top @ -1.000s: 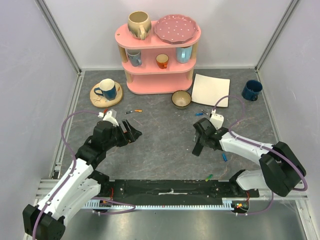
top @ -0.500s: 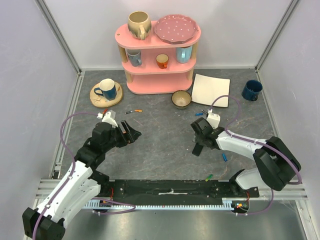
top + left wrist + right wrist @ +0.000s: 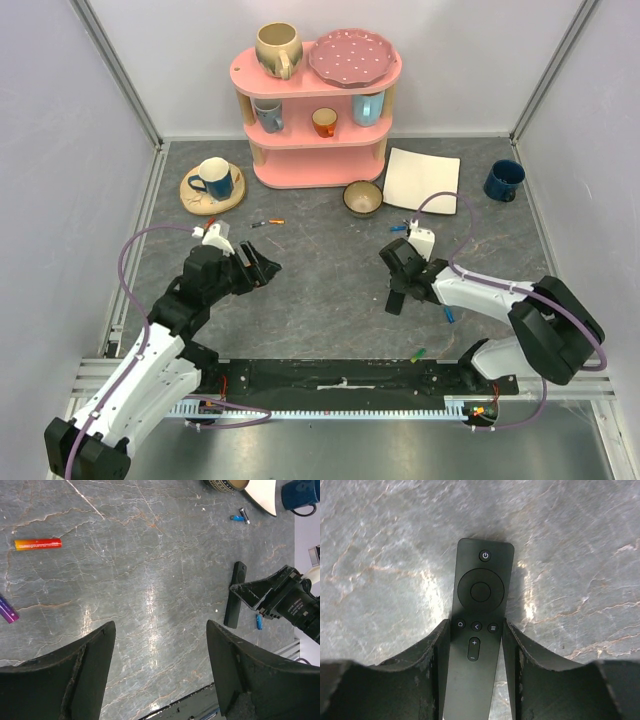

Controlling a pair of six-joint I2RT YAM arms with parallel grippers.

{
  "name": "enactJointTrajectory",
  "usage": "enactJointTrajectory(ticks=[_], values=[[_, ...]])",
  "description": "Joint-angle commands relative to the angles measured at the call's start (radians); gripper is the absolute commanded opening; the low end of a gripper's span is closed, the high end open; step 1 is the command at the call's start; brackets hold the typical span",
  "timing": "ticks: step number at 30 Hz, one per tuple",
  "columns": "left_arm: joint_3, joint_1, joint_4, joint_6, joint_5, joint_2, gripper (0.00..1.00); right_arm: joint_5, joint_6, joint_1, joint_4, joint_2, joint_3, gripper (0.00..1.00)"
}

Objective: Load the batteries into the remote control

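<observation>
Grey marbled tabletop: right gripper (image 3: 477,626) clamps the remote control (image 3: 482,582) by its long edges, buttons up. Left gripper (image 3: 159,625) hangs spread, empty, well apart from the remote. Blue battery (image 3: 258,621) lies near the remote; orange-red battery (image 3: 38,543) lies far from it.

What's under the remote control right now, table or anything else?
Only the grey marbled table shows around the remote control, which lies buttons up. Its underside is hidden, so no battery bay can be seen. The right gripper has its fingers against both long edges.
</observation>
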Motion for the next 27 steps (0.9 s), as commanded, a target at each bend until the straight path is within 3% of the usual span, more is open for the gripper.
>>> enactJointTrajectory(ticks=[1, 7, 14, 27], values=[[0.018, -0.002, -0.019, -0.005, -0.034, -0.017, 0.79, -0.040, -0.045, 0.031, -0.004, -0.054, -0.004, 0.33], [0.055, -0.002, -0.065, 0.000, -0.075, -0.040, 0.79, 0.007, -0.086, 0.135, -0.078, -0.096, 0.167, 0.29], [0.072, 0.000, -0.118, -0.014, -0.130, -0.052, 0.78, 0.000, -0.160, 0.268, -0.063, 0.181, 0.391, 0.29], [0.057, 0.000, -0.175, -0.026, -0.156, -0.115, 0.77, -0.069, -0.188, 0.270, -0.035, 0.482, 0.608, 0.30]])
